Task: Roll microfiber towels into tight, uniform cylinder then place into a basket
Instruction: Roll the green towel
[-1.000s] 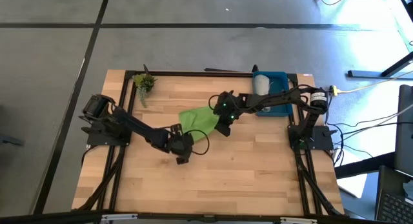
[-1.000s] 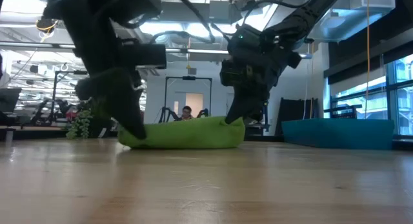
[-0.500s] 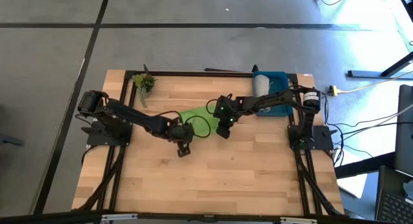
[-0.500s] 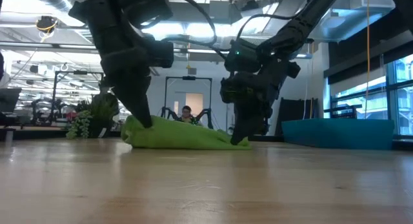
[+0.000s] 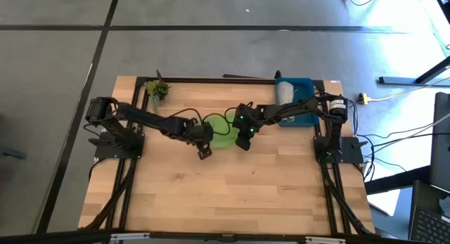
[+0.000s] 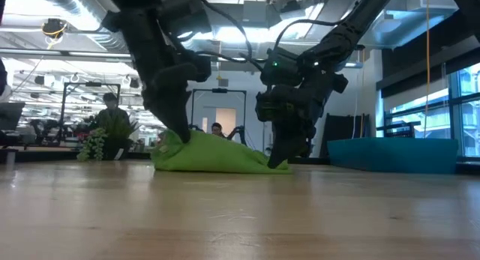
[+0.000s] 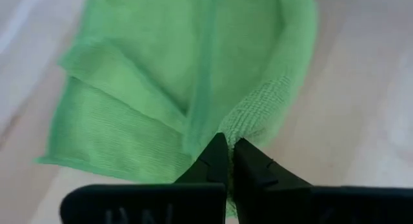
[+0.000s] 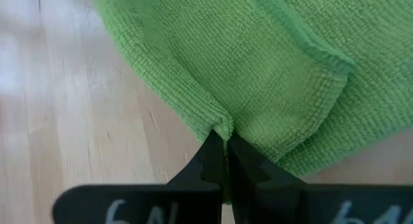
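The bright green towel lies bunched and folded at the middle of the table; it also shows in the low view. My left gripper is shut on its left end, a little above the table. My right gripper is shut on its right end, down at the table. The light grey towel lies rolled in the blue basket at the far right. My left gripper pinches a thick folded edge of the green towel between its two fingers, at the towel's left end. The fingers slant down from above. That end is raised a little; the rest lies on the table. My right gripper pinches a fold of the green towel between its two fingers, several layers, at the towel's right end. The fingers point down from above. That end lies low on the table.
A small green plant sprig lies at the far left corner. The basket also shows in the low view at the right. Bare wood stretches across the near half of the table. People show in the room behind.
My left gripper has gone toward the far edge, carrying the towel's near left part over the rest, so the towel is narrower and more bunched. My right gripper has come down, and the towel's right end now lies at the table.
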Available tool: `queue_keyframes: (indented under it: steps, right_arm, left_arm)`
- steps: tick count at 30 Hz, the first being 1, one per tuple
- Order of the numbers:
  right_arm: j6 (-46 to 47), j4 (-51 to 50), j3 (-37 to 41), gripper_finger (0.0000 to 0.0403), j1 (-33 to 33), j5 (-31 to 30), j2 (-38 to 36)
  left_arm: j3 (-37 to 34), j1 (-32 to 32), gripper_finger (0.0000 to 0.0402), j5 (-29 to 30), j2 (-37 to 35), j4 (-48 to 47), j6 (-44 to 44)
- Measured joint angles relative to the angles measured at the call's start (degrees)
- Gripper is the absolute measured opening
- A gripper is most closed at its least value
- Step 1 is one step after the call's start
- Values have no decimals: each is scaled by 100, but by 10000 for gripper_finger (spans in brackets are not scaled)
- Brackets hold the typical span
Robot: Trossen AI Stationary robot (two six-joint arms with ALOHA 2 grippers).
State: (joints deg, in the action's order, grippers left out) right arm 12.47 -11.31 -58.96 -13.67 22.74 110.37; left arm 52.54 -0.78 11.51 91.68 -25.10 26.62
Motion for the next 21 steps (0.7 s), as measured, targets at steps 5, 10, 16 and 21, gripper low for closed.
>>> queue_keyframes:
  steps: [5,10,16,21]
  right_arm:
    - [-68,-2,2,6,-2,33,7]
    - [-74,2,4,6,0,35,12]
    - [-91,0,7,6,0,40,20]
    - [-100,-54,-77,6,-28,568,54]
  left_arm:
    - [15,285,0,32,71,-10,30]
    - [13,490,0,35,263,-42,28]
    - [13,636,0,35,560,-12,26]
    - [24,625,0,45,768,-12,22]
